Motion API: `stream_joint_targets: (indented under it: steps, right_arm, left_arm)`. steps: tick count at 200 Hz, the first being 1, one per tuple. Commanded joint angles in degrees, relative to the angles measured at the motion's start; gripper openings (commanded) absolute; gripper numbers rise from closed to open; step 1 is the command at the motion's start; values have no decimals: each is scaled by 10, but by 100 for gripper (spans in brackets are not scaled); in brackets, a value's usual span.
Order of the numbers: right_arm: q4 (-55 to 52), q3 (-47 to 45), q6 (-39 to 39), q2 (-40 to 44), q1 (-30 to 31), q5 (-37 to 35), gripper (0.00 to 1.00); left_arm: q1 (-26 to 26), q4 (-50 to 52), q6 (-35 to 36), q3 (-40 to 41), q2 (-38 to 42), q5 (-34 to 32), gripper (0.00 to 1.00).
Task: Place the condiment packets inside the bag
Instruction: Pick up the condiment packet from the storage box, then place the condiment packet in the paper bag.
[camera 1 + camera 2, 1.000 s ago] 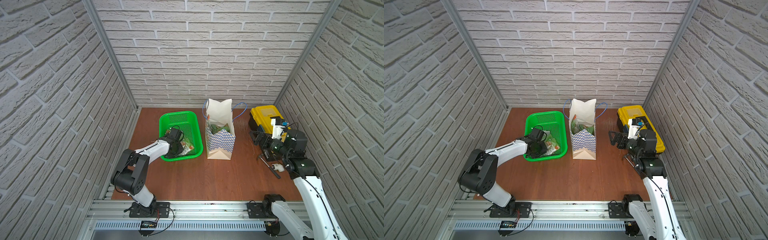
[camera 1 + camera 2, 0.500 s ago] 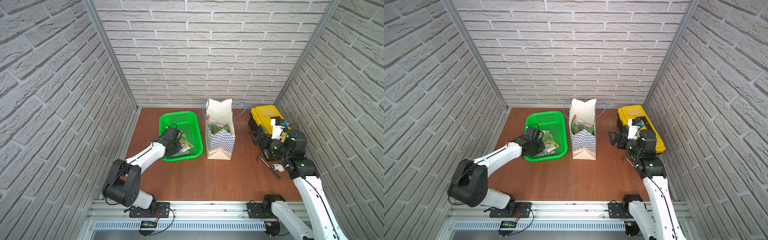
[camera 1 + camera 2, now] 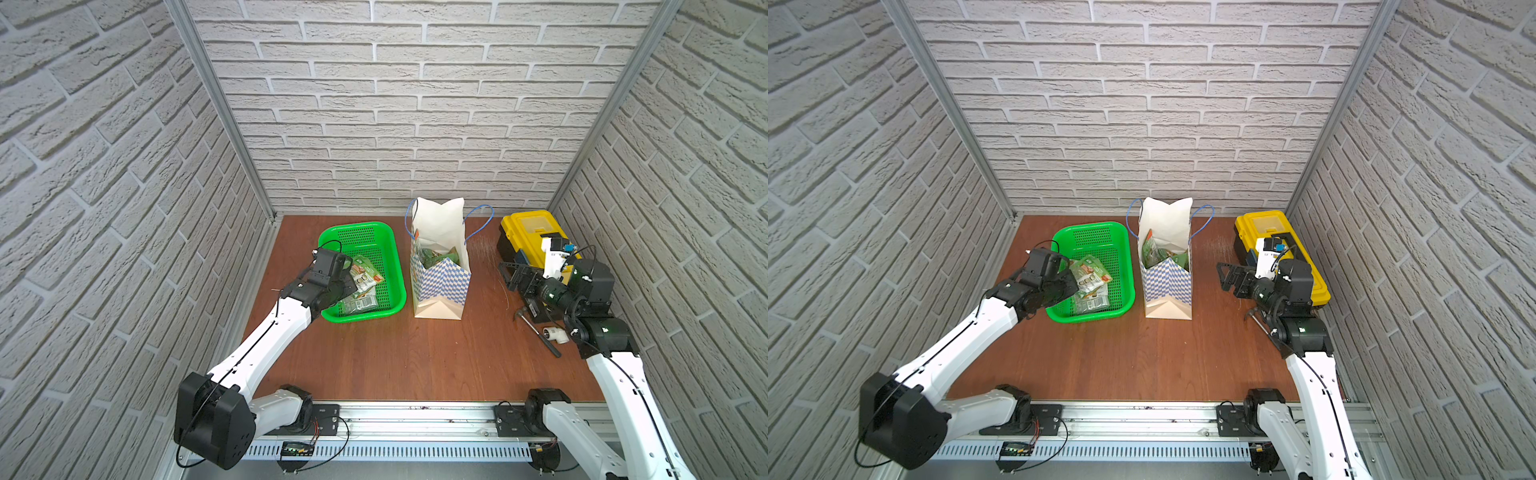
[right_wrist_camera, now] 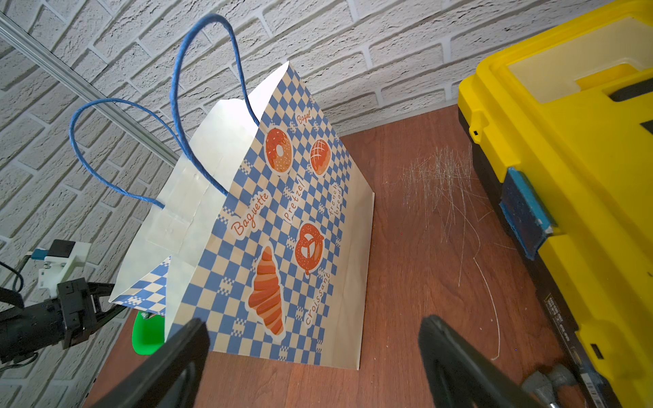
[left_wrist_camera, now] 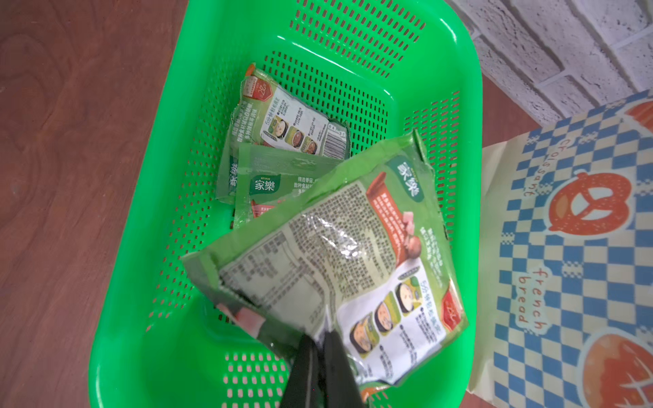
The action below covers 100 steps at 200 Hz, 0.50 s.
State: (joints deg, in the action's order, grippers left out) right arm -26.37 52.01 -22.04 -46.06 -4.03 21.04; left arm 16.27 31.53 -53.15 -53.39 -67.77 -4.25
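Several green printed condiment packets lie in the green basket. My left gripper is shut on the edge of one large green packet, which hangs tilted above the heap. In both top views the left gripper is over the basket's near-left part, with the held packet beside it. The checkered bag stands upright and open right of the basket, with green packets inside. My right gripper stands open and empty right of the bag, pointing at it.
A yellow-and-black toolbox sits at the back right, close behind the right arm. A hammer and a small white fitting lie on the brown table near the right wall. Brick walls close in three sides.
My left gripper has closed on a green packet and raised it off the heap, the left arm stretching out. The right arm has not moved.
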Motion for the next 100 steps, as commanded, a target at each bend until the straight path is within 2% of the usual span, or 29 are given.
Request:
stream_joint_targets:
  steps: [1, 100]
  right_arm:
    - [18, -8, 8, 4, -2, -8, 97]
    - [19, -11, 12, -5, -3, -30, 97]
  left_arm:
    - [-1, 2, 13, -16, 22, 2, 0]
    - [-1, 20, 45, -37, 57, 20, 0]
